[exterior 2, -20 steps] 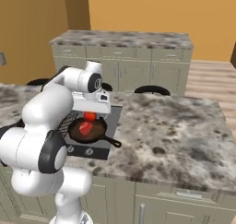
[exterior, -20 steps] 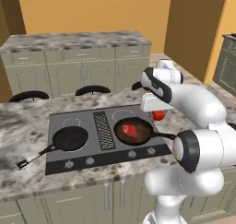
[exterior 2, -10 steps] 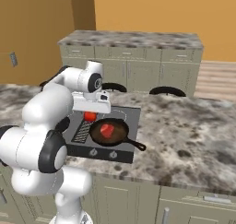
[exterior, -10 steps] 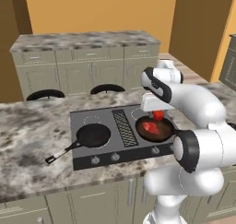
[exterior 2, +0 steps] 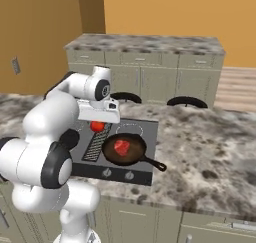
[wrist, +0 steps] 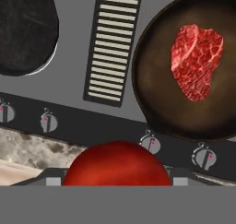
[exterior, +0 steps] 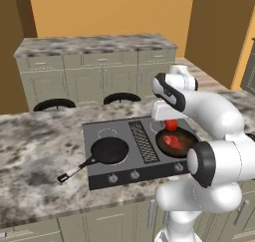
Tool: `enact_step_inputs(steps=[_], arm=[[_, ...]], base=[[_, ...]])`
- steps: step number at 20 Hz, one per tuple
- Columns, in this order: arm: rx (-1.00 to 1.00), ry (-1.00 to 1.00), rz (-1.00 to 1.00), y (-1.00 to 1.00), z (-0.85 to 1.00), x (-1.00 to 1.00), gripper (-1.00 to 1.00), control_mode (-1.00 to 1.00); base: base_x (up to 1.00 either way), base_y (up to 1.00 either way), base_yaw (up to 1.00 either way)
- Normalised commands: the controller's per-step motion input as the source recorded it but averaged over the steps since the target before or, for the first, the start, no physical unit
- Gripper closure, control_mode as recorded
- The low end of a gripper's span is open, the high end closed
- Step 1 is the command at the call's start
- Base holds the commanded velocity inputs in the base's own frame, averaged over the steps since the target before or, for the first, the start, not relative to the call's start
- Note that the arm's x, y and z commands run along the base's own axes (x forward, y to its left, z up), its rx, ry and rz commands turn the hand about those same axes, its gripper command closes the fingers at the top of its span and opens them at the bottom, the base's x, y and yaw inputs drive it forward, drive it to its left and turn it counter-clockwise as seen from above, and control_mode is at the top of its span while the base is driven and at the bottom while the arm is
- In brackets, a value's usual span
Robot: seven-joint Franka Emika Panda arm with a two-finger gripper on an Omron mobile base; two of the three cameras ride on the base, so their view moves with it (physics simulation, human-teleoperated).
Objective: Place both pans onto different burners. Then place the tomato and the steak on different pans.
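An orange-walled kitchen surrounds a marbled island worktop [exterior: 35, 141] with a dark cooktop [exterior: 124, 131] set near its front edge. Both pans already sit on burners: the black pan [exterior: 108, 150] on the cooktop's left half, its handle reaching out over the front-left corner, and the brown pan [exterior: 175, 142] on the right half with the steak [exterior: 172, 141] lying in it. The gripper [exterior: 170, 122] hangs above the cooktop's right half with its jaws closed around the tomato [wrist: 116, 164]. So, as I judge it, the last step is in hand: carrying the tomato leftward across the ribbed grill strip [wrist: 109, 45] and lowering it into the black pan. The air over that pan looks free, with only the knobs [wrist: 48, 121] along the front edge.
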Motion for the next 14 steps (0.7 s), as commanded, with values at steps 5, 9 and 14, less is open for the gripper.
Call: enact_step_inputs(steps=[5, 9, 14], arm=[[0.0, 0.0, 0.0, 0.0, 0.0, 0.0, 1.0, 1.0], [0.0, 0.0, 0.0, 0.0, 0.0, 0.0, 1.0, 1.0], [0.0, 0.0, 0.0, 0.0, 0.0, 0.0, 1.0, 1.0]], base=[[0.18, 0.36, 0.0], [0.39, 0.22, 0.0], [0.43, 0.1, 0.0]])
